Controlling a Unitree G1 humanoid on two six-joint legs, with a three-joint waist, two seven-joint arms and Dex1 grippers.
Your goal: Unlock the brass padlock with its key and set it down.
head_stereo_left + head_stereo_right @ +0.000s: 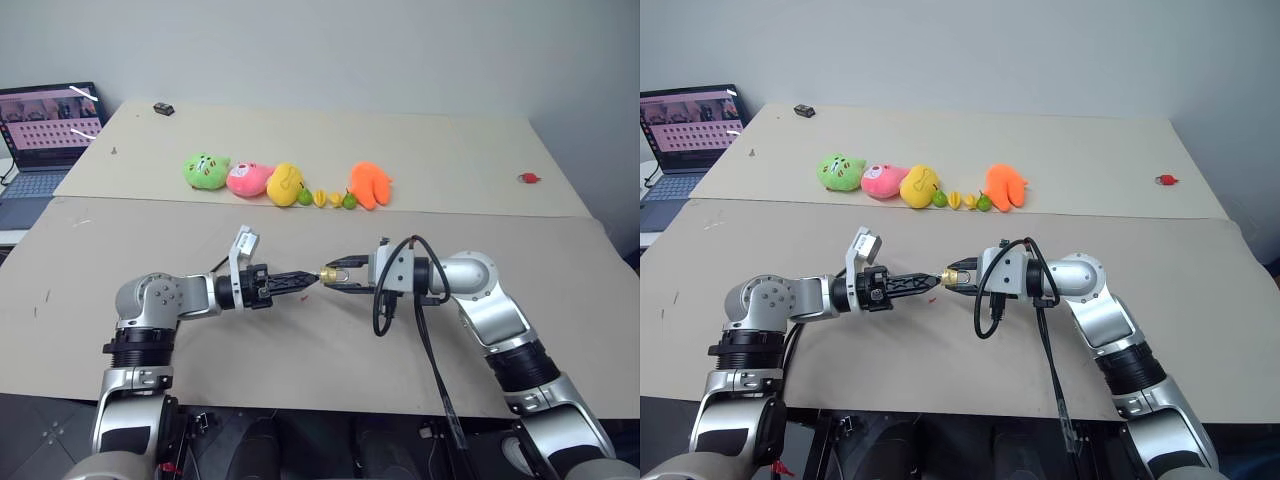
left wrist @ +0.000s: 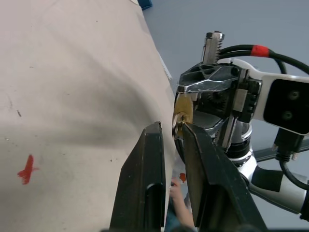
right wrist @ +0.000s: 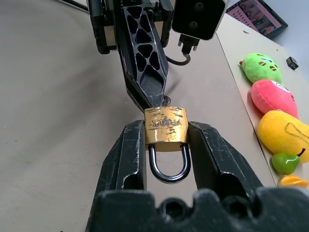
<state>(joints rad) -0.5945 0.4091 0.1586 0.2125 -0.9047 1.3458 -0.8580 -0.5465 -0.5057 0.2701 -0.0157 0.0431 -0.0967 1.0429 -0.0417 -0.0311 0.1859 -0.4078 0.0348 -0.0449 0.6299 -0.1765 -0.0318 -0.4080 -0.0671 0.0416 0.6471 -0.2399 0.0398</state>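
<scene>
right gripper [image 3: 166, 145] clamps the brass padlock [image 3: 166, 124]; left gripper [image 1: 305, 280], pinched at its keyway on something unclear, may slip off if misaligned.

Both arms are held forward with the forearms turned inward, so that the two grippers are pointed at each other at about the same height above the table [image 1: 300, 350]. The right gripper [image 3: 166, 135] is pointed toward the robot's left, and its two black fingers are clamped on the sides of the brass padlock [image 3: 166, 125], the shackle lying back between them. The left gripper [image 2: 171, 133] is held roughly level and pointed right, its fingers drawn nearly together, with the tips brought against the padlock's bottom face.
</scene>
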